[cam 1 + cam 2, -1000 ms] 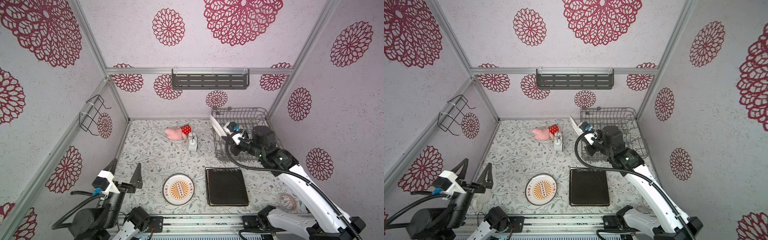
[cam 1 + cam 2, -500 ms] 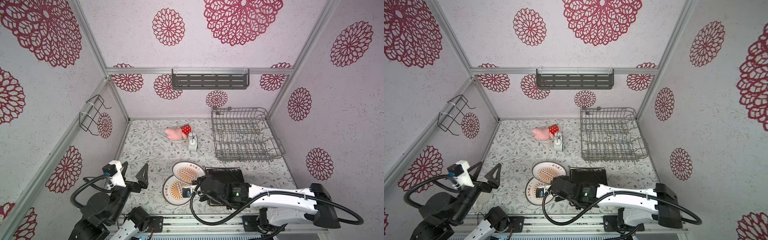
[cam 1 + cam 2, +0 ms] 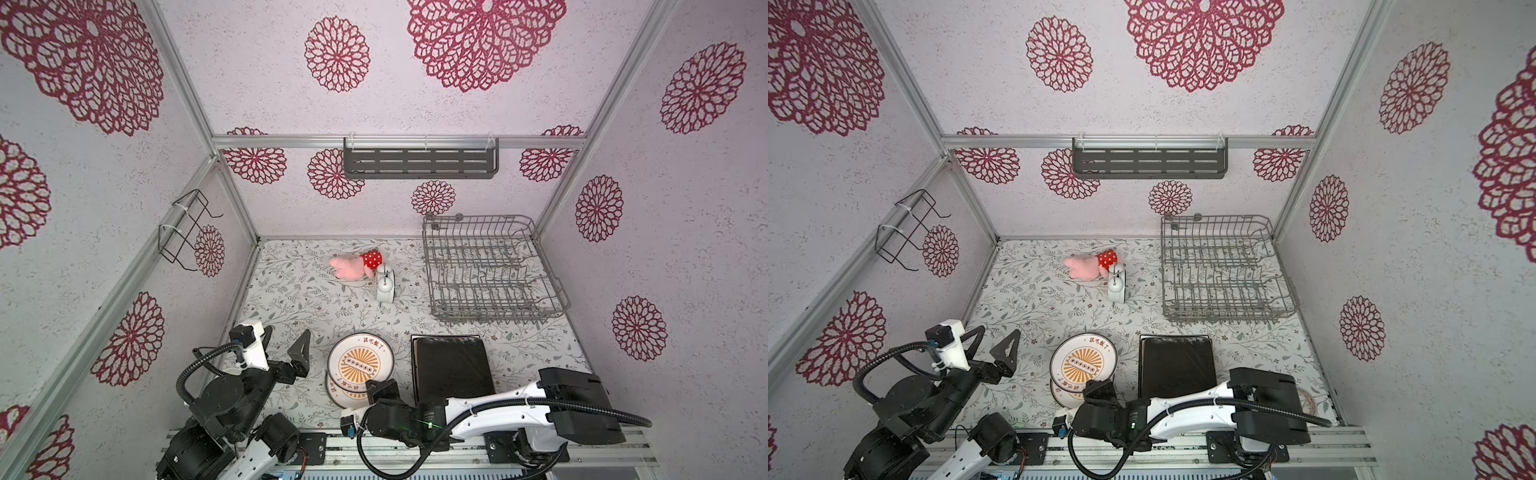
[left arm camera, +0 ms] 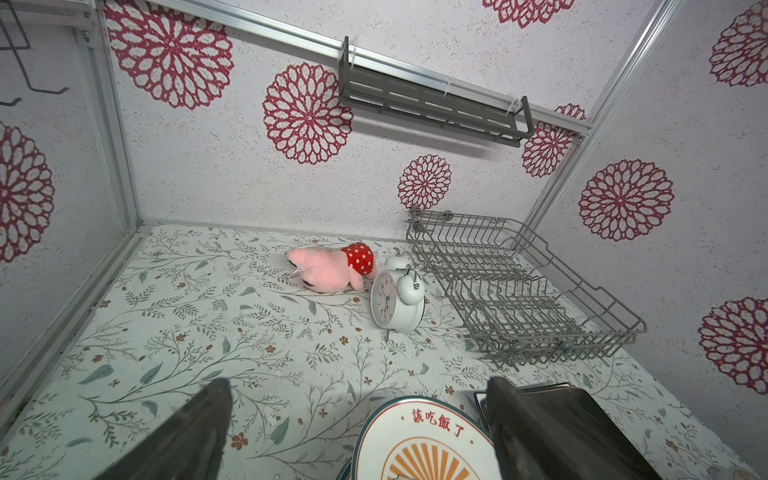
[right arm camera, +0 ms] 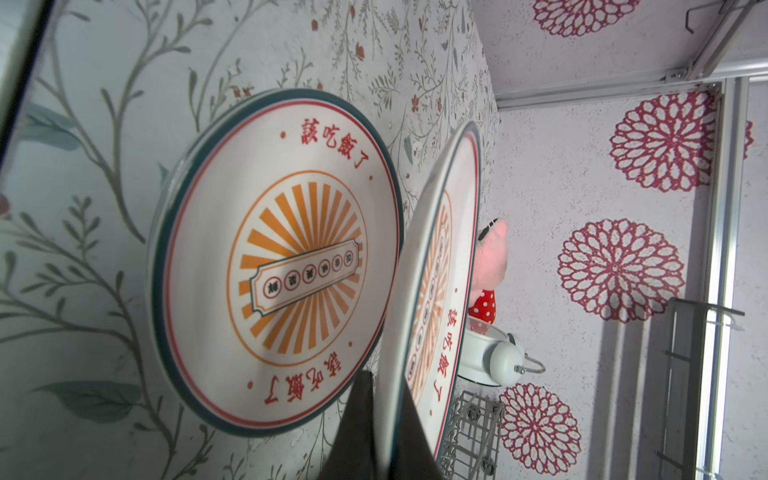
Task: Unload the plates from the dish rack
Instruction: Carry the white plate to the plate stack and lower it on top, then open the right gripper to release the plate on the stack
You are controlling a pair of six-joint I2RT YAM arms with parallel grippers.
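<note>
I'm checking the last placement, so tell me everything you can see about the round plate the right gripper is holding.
The held round plate looks like glazed white ceramic with a dark teal rim, a thin red ring, red Chinese characters and an orange sunburst around a label. The right gripper is shut on its near edge, both fingers pinching the rim in the right wrist view. It hangs tilted above a matching plate lying flat on the floral table, overlapping it in both top views. Whether the two plates touch cannot be told.

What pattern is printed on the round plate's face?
Orange sunburst with red characters, on the round plate; clearest in the right wrist view.
</note>
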